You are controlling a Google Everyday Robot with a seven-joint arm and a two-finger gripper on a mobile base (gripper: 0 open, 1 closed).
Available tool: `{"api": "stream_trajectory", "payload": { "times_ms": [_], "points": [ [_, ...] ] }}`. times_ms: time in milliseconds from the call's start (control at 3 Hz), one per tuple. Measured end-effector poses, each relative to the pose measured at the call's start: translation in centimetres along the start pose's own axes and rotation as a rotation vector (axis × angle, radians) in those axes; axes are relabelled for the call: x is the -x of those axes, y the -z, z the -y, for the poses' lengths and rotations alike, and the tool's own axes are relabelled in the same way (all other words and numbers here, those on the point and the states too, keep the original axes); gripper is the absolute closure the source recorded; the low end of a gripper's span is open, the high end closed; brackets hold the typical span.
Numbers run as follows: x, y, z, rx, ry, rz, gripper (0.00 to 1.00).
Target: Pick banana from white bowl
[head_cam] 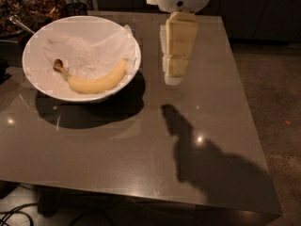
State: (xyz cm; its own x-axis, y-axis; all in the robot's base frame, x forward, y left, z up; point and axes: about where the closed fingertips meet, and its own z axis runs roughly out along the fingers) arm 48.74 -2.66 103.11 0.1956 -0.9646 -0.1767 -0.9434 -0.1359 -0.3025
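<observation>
Leftmost, one round, smooth white bowl point(41, 76) lined with crinkled white paper point(89, 51) holds one curved yellow banana point(96, 83), brown stem pointing left. Right of it, one blocky cream gripper point(173, 73) hangs above the glossy grey table point(117, 159); wide or narrow, I cannot tell.
</observation>
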Motion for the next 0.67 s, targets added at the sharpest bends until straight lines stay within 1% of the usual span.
{"api": "stream_trajectory", "payload": {
  "times_ms": [333, 667],
  "points": [
    [2.1, -0.3, 2.4, -0.009, 0.014, 0.014, 0.00],
    [6.9, -1.5, 6.3, -0.027, 0.076, 0.033, 0.00]
  ]
}}
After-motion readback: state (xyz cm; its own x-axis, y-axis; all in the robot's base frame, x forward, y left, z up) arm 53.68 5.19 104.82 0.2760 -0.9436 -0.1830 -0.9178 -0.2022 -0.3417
